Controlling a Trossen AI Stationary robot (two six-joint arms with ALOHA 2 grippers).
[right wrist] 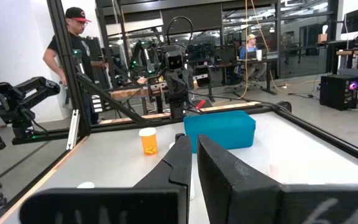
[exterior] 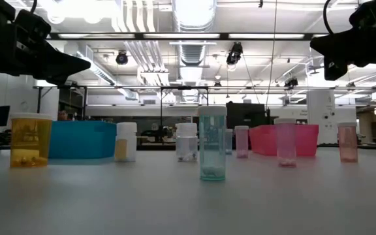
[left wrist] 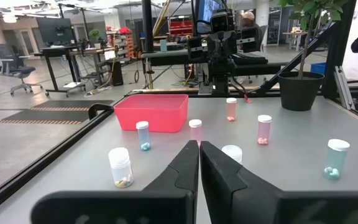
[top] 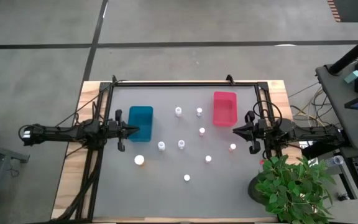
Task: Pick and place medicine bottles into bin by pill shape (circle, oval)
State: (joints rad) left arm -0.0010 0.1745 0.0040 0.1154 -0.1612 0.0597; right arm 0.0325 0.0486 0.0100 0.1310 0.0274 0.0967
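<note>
Altogether nine medicine bottles [top: 181, 144], two bins [top: 141, 122], two grippers [top: 135, 130] with fingers nearly closed, empty.

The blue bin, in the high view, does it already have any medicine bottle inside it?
No. The blue bin shows only its bare blue floor, and the medicine bottles all stand outside it on the grey table.

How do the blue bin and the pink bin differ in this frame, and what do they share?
Colour: the blue rectangular plastic bin is teal-blue, the pink rectangular plastic bin is pink-red. Side: the blue bin sits at the table's left, just by the left end effector; the pink bin sits at the right, near the right end effector. Position: the pink bin lies slightly nearer the table's far edge. Both are open-topped, similar in size, with no bottles visible inside.
</note>
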